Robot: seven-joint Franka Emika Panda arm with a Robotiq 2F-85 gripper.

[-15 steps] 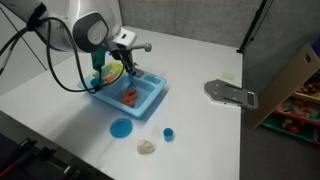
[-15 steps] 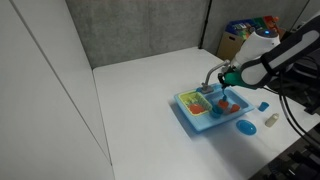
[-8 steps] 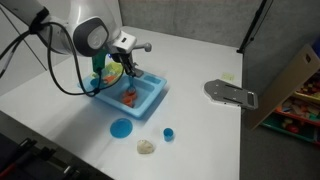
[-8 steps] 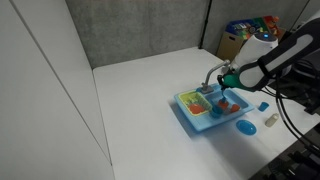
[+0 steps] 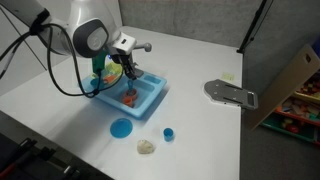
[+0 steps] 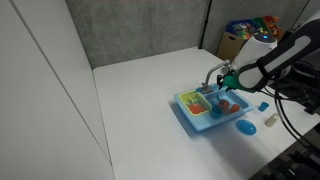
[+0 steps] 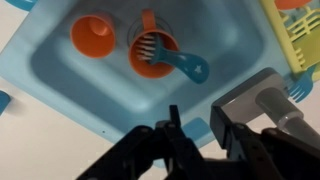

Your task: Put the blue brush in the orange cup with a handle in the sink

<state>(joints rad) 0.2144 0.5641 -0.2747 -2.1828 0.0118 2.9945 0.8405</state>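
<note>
In the wrist view the light-blue sink (image 7: 60, 75) fills the frame. The orange cup with a handle (image 7: 140, 66) stands in the basin. The blue brush (image 7: 182, 64) lies in it, white bristles inside the cup and its handle sticking out over the rim. My gripper (image 7: 195, 122) is open and empty, above the basin's edge, apart from the brush. In both exterior views the gripper (image 5: 128, 73) (image 6: 224, 86) hovers over the sink (image 5: 150, 101) (image 6: 192, 118).
A second orange cup (image 7: 93, 37) stands beside the first. The grey faucet (image 7: 262, 98) and yellow-green rack (image 7: 300, 45) are close to my fingers. On the table lie a blue disc (image 5: 121, 127), a tiny blue cup (image 5: 168, 132), a beige item (image 5: 147, 147) and a grey object (image 5: 230, 93).
</note>
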